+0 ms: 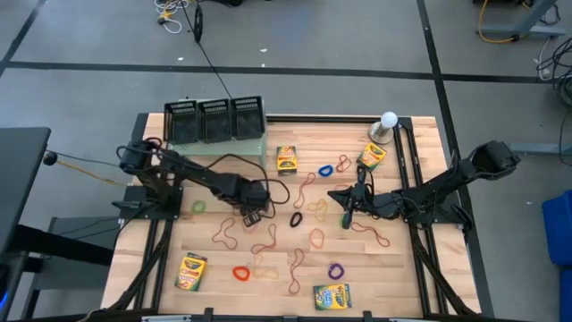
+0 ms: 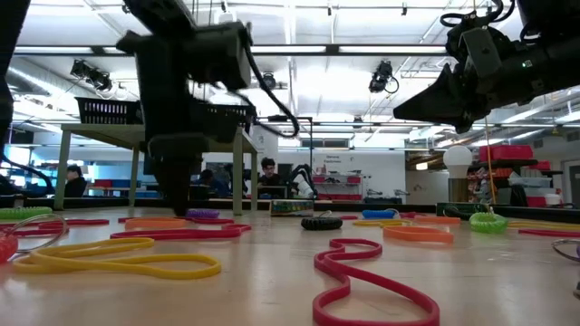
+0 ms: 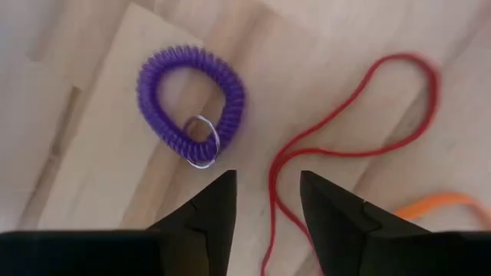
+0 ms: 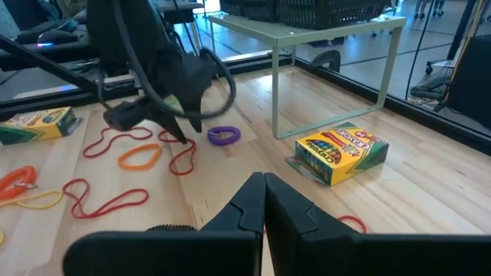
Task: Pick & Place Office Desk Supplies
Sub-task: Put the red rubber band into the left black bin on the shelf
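Purple coils make a small curly band (image 3: 192, 103) with a silver ring on it, and it lies flat on the wooden bench (image 1: 393, 268) just in front of the left end effector (image 3: 266, 201). That end effector's two dark fingers stand a little apart and hold nothing, so it looks ready to come down on the band or on the red rubber band (image 3: 360, 123) beside it. From above, the left end effector (image 1: 253, 213) sits near the middle of the bench, at about 9 o'clock from the right end effector (image 1: 347, 217), which is pressed shut and empty, waiting. Black mesh trays (image 1: 214, 119) sit up on the pale green stand (image 1: 259, 148) at about 11 o'clock, likely where things must go. Only the top view shows all four crayon boxes (image 1: 287, 159); only the left wrist view shows the silver ring.
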Tool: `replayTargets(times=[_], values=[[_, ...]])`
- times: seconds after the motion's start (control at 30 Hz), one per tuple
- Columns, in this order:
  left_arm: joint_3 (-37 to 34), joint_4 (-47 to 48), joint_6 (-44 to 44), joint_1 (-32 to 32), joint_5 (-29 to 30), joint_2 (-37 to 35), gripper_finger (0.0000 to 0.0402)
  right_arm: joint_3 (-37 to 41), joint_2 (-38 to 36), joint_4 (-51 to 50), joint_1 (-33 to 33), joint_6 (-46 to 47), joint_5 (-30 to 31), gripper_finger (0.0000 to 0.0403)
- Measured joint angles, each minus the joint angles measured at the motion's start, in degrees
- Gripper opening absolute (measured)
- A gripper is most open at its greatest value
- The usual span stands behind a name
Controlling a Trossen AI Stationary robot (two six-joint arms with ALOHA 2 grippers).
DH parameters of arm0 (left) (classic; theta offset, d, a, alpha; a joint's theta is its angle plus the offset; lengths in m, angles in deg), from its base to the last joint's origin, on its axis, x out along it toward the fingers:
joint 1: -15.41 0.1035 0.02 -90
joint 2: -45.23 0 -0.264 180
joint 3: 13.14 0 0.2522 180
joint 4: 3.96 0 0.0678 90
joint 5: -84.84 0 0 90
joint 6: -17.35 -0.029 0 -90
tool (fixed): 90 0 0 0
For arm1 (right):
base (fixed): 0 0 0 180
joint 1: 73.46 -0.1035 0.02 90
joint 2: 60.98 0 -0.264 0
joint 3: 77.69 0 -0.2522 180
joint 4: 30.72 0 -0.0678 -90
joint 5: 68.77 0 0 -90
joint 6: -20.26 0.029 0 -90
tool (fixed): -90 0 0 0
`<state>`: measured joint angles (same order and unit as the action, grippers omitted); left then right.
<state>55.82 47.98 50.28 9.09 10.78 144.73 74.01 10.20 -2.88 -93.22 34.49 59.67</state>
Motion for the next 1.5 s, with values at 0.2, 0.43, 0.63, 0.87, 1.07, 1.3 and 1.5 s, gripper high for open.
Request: replayTargets(times=[0.2,0.43,0.63,0.87,1.07,1.3,1.5], values=[[0.3,-0.6,-5.3,0.5,-2.2,1.7,0.0141,0.0,0.0,0.0,0.0,-0.1,0.0,0.0009],[0.2,-0.6,-8.0,0.8,-5.5,1.6,0.0056,0.0,0.0,0.0,0.0,0.0,0.0,0.0009],[0.0,0.8,-11.2,0.7,-6.4,-0.1,0.0006,0.0,0.0,0.0,0.0,0.0,0.0,0.0009],[-0.1,5.1,-10.6,-0.5,-7.4,-10.9,0.0004,0.0,0.0,-0.1,0.0,0.0,0.0,0.0009],[-0.1,6.5,-5.1,-4.4,-3.2,-23.6,0.0005,0.0,0.0,-0.4,0.0,-0.1,0.0,0.0009],[-0.1,6.4,0.5,-6.5,9.5,-38.7,0.0005,0.0,0.0,-0.5,0.0,0.0,0.0,0.0009],[0.0,6.3,2.7,-4.6,26.1,-49.0,0.0006,0.0,0.0,-0.5,0.0,0.0,0.0,0.0009]])
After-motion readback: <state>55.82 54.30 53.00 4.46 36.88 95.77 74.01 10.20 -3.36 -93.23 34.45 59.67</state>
